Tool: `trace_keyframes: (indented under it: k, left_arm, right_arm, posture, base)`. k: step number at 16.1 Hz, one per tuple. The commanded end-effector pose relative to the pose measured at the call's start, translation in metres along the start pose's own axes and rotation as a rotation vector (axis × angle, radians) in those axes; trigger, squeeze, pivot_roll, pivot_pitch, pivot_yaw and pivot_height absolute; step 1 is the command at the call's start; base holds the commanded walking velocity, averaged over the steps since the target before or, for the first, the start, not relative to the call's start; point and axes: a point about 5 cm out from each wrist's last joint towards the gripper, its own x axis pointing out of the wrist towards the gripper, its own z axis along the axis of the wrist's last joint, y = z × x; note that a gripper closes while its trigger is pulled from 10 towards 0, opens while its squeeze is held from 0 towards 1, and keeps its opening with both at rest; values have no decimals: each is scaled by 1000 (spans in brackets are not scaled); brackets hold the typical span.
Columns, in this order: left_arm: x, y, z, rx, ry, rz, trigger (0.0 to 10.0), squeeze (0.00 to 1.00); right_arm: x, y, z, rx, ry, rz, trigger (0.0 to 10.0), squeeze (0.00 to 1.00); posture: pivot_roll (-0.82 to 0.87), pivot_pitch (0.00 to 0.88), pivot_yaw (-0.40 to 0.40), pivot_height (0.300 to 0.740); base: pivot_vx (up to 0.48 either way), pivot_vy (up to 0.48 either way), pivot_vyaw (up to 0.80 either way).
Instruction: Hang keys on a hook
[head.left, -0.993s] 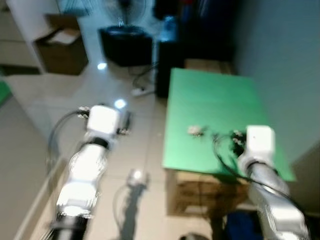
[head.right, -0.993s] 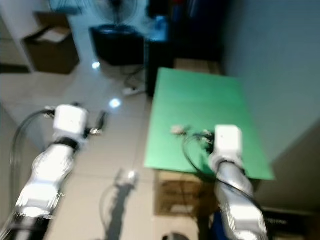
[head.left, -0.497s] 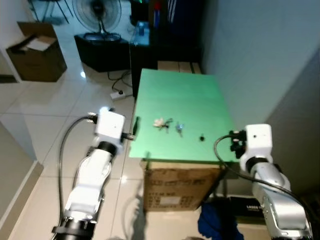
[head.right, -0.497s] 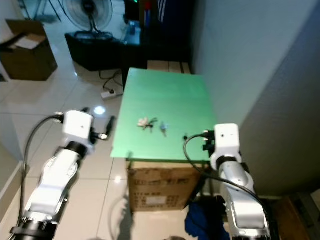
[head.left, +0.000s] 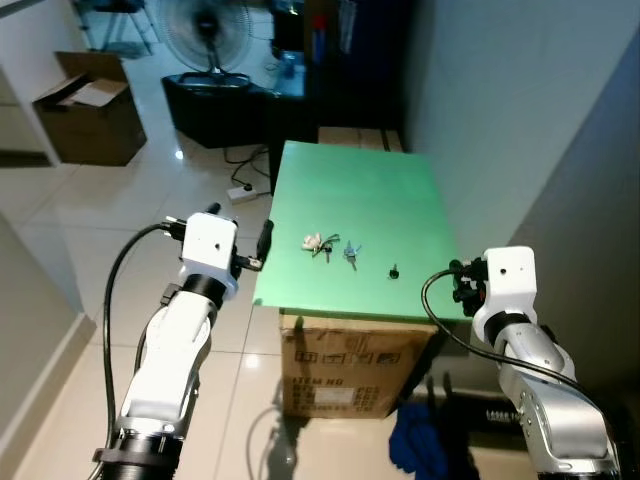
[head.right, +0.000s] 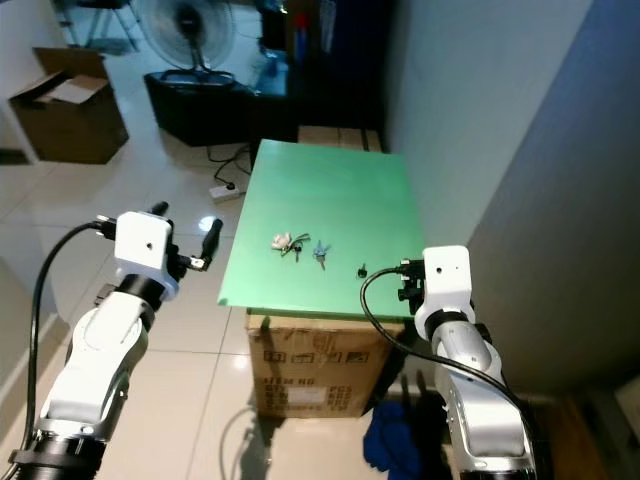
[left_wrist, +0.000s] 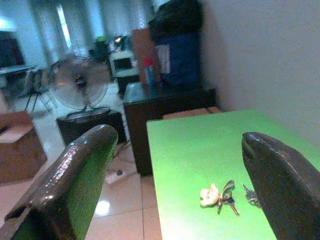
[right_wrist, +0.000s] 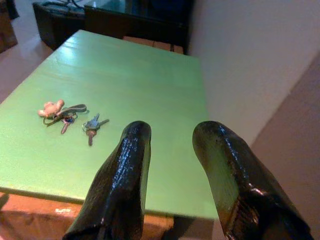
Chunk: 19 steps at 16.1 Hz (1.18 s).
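Keys (head.left: 328, 246) lie loose near the middle of the green tabletop (head.left: 380, 195), charm and ring splayed flat; light, jangly, likely to slide, so the ring looks the best hold. Left gripper (head.left: 262, 243) hovers at the table's edge, fingers spread wide and empty; right gripper (right_wrist: 170, 170) hangs by the near corner, fingers parted, holding nothing.

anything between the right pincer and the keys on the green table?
Yes, one small thing. The right pincer hangs open at the green table's near right corner; the keys lie on bare tabletop ahead and to its left. A small dark object sits near that line, low and flat.
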Motion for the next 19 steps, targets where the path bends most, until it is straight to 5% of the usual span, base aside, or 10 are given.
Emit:
trace_keyframes:
  k: [1, 19]
  left_arm:
    - [3, -4, 5, 5, -19, -17, 10000, 0]
    - [1, -11, 0, 6, 5, -63, 10000, 0]
  right_arm:
    - [0, -4, 3, -10, -5, -9, 10000, 0]
    - [3, -4, 3, -5, 9, 25, 10000, 0]
  posture:
    - [-114, 0, -37, 718]
    - [-119, 0, -47, 718]
  base:
    - [364, 0, 0]
    - [365, 0, 0]
